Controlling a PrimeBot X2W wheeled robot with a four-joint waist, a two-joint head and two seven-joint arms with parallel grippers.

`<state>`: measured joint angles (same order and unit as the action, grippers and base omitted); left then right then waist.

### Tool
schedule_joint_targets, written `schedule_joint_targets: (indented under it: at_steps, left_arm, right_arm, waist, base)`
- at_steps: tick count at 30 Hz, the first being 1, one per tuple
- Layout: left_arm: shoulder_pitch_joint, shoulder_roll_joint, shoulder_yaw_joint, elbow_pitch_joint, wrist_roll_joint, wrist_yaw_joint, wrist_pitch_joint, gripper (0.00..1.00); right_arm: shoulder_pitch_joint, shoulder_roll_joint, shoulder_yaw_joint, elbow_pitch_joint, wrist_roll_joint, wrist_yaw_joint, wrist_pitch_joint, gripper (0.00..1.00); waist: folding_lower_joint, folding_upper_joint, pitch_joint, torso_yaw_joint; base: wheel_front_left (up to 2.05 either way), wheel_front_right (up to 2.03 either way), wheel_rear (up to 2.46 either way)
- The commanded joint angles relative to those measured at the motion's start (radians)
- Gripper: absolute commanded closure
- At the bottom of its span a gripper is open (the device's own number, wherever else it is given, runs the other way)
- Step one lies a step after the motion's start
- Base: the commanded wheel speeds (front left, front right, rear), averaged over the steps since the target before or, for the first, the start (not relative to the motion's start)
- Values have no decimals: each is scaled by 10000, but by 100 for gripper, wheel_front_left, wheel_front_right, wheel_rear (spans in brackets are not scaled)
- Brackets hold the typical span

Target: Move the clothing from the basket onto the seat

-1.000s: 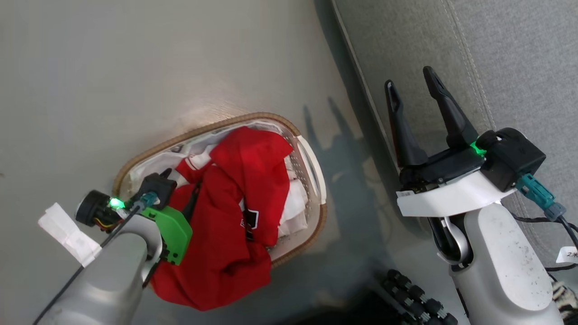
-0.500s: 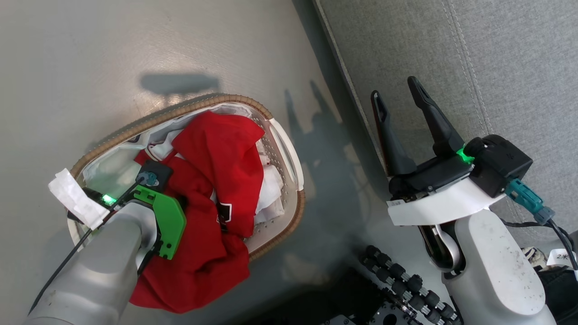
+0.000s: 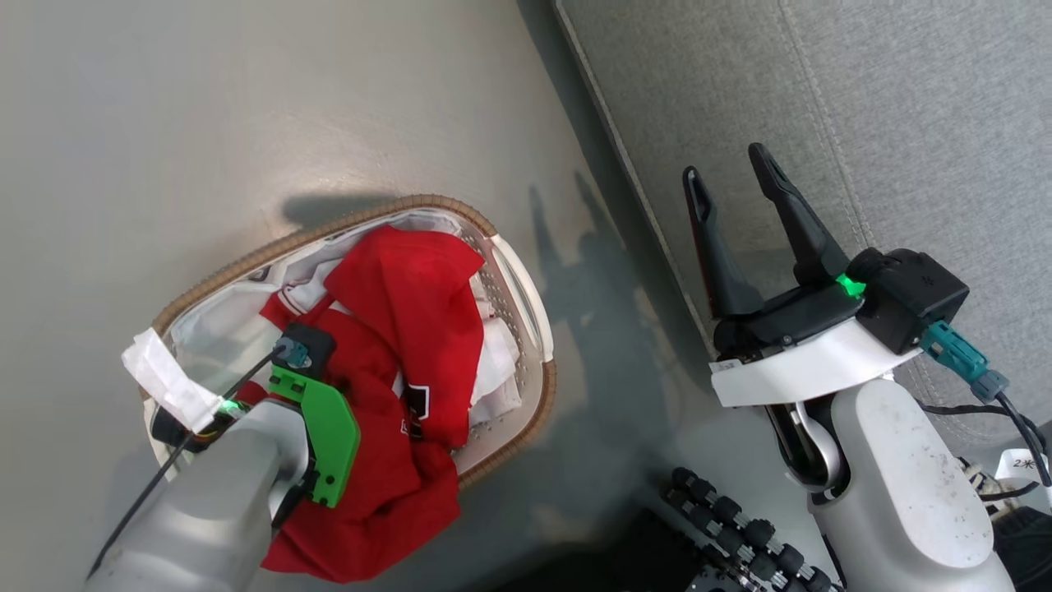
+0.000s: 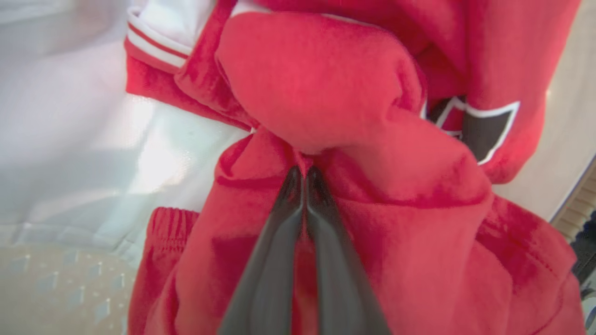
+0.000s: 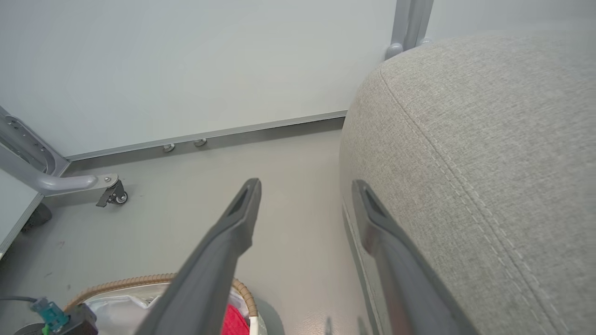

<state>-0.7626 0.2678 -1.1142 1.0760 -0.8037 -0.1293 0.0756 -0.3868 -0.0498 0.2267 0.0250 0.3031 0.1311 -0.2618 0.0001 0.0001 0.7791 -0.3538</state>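
Observation:
The clothing (image 3: 411, 304) is a heap of bright red fabric with white trim in the basket (image 3: 526, 288), spilling over its near rim. My left arm reaches down into the basket, its fingers hidden under the wrist in the head view. In the left wrist view my left gripper (image 4: 301, 174) is shut on a fold of the red clothing (image 4: 326, 83). My right gripper (image 3: 725, 163) hangs open with nothing in it over the edge of the grey seat (image 3: 863, 99). In the right wrist view the right gripper (image 5: 306, 185) is beside the seat (image 5: 489, 139), to the right of the basket (image 5: 125, 281).
A white liner (image 4: 93, 139) lies under the clothing in the basket. The basket stands on grey floor (image 3: 246, 123) left of the seat. A wheeled metal frame (image 5: 111, 193) stands by the far wall. My base's black rollers (image 3: 740, 526) sit near the seat's foot.
My left gripper has gone from open to shut on the red fabric, after reaching deeper into the basket. The head camera has shifted. The right gripper stays open.

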Motion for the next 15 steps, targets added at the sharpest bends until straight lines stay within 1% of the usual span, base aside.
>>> schedule_joint_targets:
  at_steps: [1, 6, 15]
  left_arm:
    - [233, -87, -54, -11, -178, -24, -150, 100]
    - [649, -356, -199, -89, -618, -24, -690, 100]
    - [1406, -981, -362, -415, -1579, -24, -1897, 100]
  right_arm:
    - [-38, -23, -78, 78, -114, -6, -45, 0]
    - [130, -26, -337, 337, -254, -6, -45, 0]
    - [558, -31, -801, 911, -642, -6, -45, 0]
  waist:
    - [-1, -1, -461, 114]
    - [-1, -1, -1385, 402]
    - [-1, -1, -3293, 1296]
  base:
    - [0, 0, 0]
    - [0, 0, 0]
    - [0, 0, 0]
